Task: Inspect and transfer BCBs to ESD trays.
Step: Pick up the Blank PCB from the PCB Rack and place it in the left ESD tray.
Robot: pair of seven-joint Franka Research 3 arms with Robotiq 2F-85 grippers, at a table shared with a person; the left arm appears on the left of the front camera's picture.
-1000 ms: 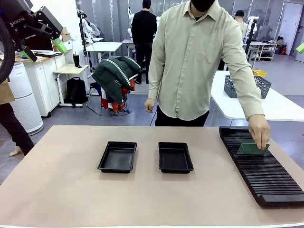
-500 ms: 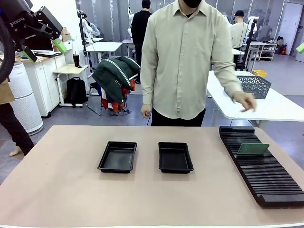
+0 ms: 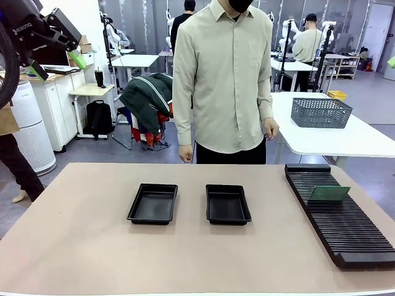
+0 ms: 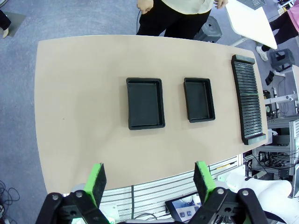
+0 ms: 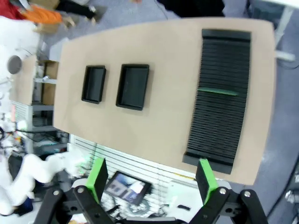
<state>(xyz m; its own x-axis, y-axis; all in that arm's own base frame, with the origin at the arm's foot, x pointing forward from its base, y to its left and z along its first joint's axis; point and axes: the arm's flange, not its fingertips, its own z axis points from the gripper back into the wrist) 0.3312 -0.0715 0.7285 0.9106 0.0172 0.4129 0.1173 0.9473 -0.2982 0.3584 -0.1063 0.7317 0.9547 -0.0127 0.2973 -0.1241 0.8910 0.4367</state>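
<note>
One BCB [image 3: 329, 193], a thin green board, stands on edge in a slot of the long black ribbed rack [image 3: 342, 216] at the right; from above it shows as a green line [image 5: 217, 92]. Two empty black ESD trays [image 3: 153, 203] [image 3: 228, 204] lie side by side mid-table, also seen from above [image 4: 145, 103] [image 4: 199, 99] [image 5: 94, 84] [image 5: 133, 87]. My left gripper [image 3: 57, 65] hangs high at the upper left, open and empty [image 4: 149, 182]. My right gripper [image 5: 151, 179] is high over the table's near side, open and empty.
A person stands at the far edge behind the trays, both hands down at the sides, clear of the table. A grey mesh basket [image 3: 321, 112] sits on a white table behind. The rack [image 4: 248, 105] runs along the table's right side.
The person let go of the board in the rack, drew the hand back, straightened up and stepped to the left. My left arm stayed still; my right arm has just begun to move.
</note>
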